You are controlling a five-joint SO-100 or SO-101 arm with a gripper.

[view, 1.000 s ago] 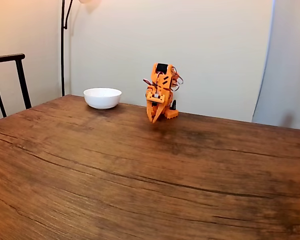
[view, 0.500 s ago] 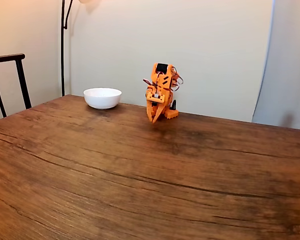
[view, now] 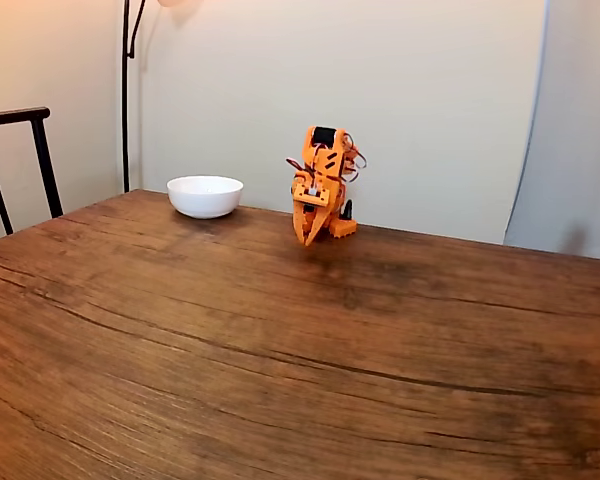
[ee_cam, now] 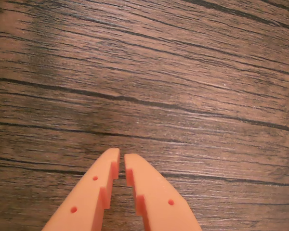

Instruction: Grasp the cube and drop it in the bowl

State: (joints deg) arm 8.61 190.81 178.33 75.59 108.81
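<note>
The white bowl (view: pixel 205 195) stands at the far left of the wooden table (view: pixel 280 340), near the wall. To its right the orange arm is folded up at the table's back edge, its gripper (view: pixel 306 238) pointing down just above the wood. In the wrist view the two orange fingers come up from the bottom edge, and the gripper (ee_cam: pixel 121 155) is shut, a thin slit between its tips and nothing held. Under it lies bare wood grain. The cube is out of view.
A dark chair back (view: pixel 20 160) stands beyond the table's left edge. A black lamp pole (view: pixel 126 90) rises behind the bowl against the wall. A grey wall is at the far right.
</note>
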